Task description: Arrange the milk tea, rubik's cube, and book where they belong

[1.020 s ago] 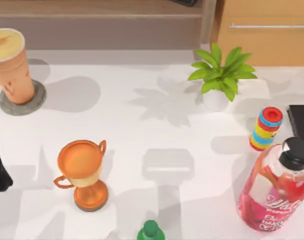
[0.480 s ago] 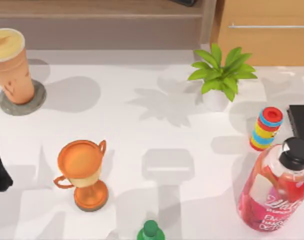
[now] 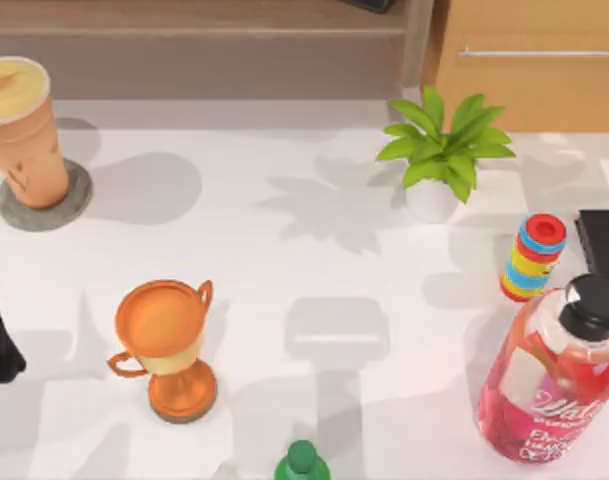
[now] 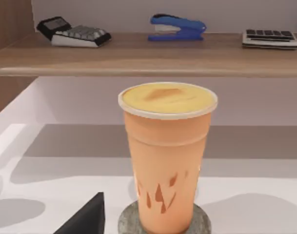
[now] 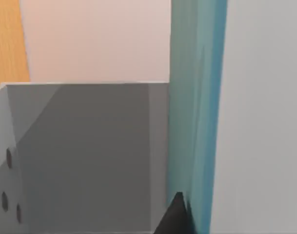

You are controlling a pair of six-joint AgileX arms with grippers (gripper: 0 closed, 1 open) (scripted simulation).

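Table layout unchanged from a second ago. Milk tea (image 4: 167, 156) stands on its grey coaster (image 3: 44, 205), ahead of the left fingers. Book (image 5: 197, 117) upright against the right fingertip (image 5: 175, 217). Finger state: cannot tell for either gripper.

Tall tapered orange-tan milk tea cup (image 3: 22, 130) on round grey stone coaster (image 3: 72, 205) at table's far left, shiny orange two-handled trophy (image 3: 167, 345) nearer and right of it, green potted plant (image 3: 439, 152) far right-centre, stacked coloured rings (image 3: 532, 257) between plant and pink black-capped bottle (image 3: 556, 375) at near right.
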